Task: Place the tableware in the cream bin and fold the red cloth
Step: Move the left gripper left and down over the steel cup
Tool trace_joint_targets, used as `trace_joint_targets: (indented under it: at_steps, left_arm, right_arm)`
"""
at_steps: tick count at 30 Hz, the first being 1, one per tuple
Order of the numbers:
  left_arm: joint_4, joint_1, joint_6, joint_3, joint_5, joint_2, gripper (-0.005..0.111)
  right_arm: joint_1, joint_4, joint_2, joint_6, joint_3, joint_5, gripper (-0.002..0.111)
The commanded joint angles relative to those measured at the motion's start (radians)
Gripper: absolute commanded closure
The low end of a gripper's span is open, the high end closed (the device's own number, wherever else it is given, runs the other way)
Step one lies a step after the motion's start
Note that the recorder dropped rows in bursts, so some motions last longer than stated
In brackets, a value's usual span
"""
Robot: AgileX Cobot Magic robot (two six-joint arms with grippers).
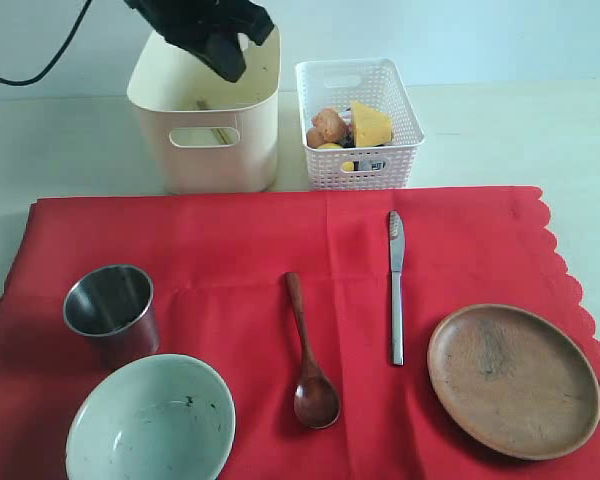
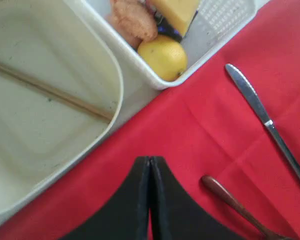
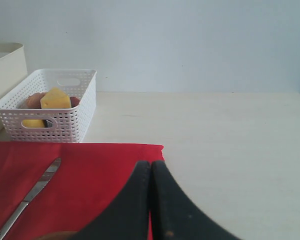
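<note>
Hovering at upper left over cream bin (image 1: pixel 220 170), left gripper (image 1: pixel 228 62) pressed together, empty.
Steel cup (image 1: pixel 110 305) sits lower left, straight below bin, on this gripper's side.

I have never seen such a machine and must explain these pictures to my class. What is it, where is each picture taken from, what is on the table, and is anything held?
It is a robot with two arms, each ending in a black pinching end effector. One picture shows the whole table; the other two come from cameras on the wrists. On the red cloth lie a steel cup, bowl, spoon, knife and plate. Behind stand a cream bin holding chopsticks and a white basket of food. The left end effector, by the bin, and the right end effector are both shut, holding nothing.
</note>
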Motion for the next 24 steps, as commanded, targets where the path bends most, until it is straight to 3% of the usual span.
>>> trace_joint_targets:
  at_steps: [1,8,16,24]
  left_arm:
    - [0.001,0.045,-0.037,0.011,0.046,-0.029,0.107]
    - [-0.006,0.119,-0.031,0.112,0.057,-0.084,0.107]
    - [-0.079,0.219,0.013,0.331,0.041,-0.157,0.107]
    - [-0.09,0.262,0.053,0.494,0.037,-0.229,0.107]
  right_arm:
    - [-0.006,0.002,-0.006,-0.001,0.005,-0.014,0.108]
    - [-0.006,0.002,-0.006,-0.001,0.005,-0.014,0.108]
    - [-0.006,0.002,-0.006,-0.001,0.005,-0.014,0.108]
    - [-0.006,0.002,-0.006,-0.001,0.005,-0.014,0.108]
